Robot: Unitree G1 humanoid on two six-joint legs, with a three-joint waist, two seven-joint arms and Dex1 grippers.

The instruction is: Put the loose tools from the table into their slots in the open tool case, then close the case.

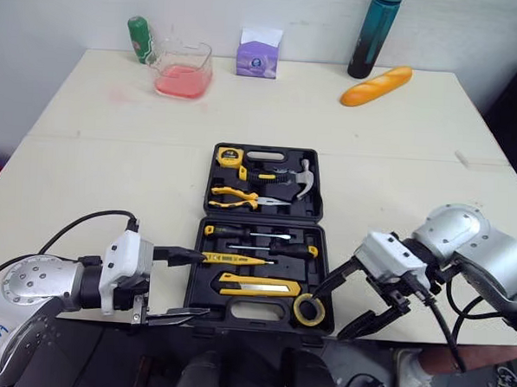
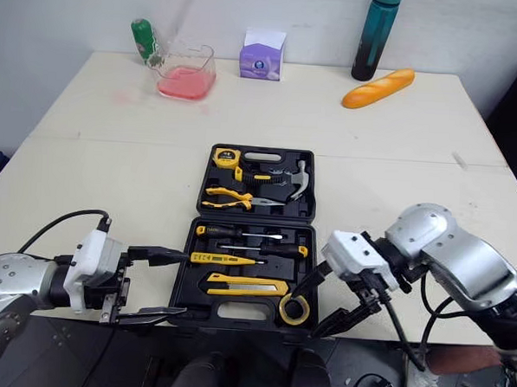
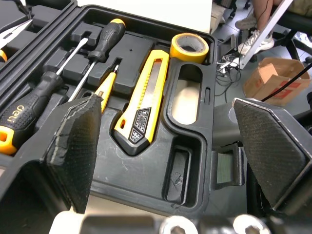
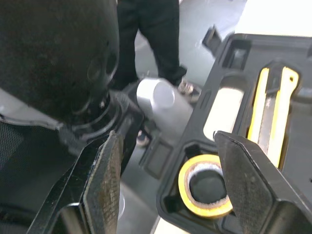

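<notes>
The black tool case [image 1: 260, 237] lies open in the middle of the table. Its far half holds a tape measure [image 1: 229, 155], pliers [image 1: 232, 196] and a hammer [image 1: 301, 180]. The near half holds screwdrivers [image 1: 256, 235], a yellow tester pen [image 1: 233, 259], a yellow utility knife [image 3: 146, 105] and a yellow tape roll [image 4: 207, 190]. My left gripper [image 1: 183, 285] is open at the case's near-left corner, one finger by the tester pen. My right gripper [image 1: 346, 305] is open at the near-right corner, beside the tape roll. Both hold nothing.
Along the table's far edge stand a green bottle [image 1: 141, 38], a pink-filled clear container [image 1: 183, 68], a purple tissue box [image 1: 259, 53], a teal bottle [image 1: 373, 35] and a baguette [image 1: 377, 85]. A person's dark trouser legs [image 4: 146, 39] stand beyond the near edge.
</notes>
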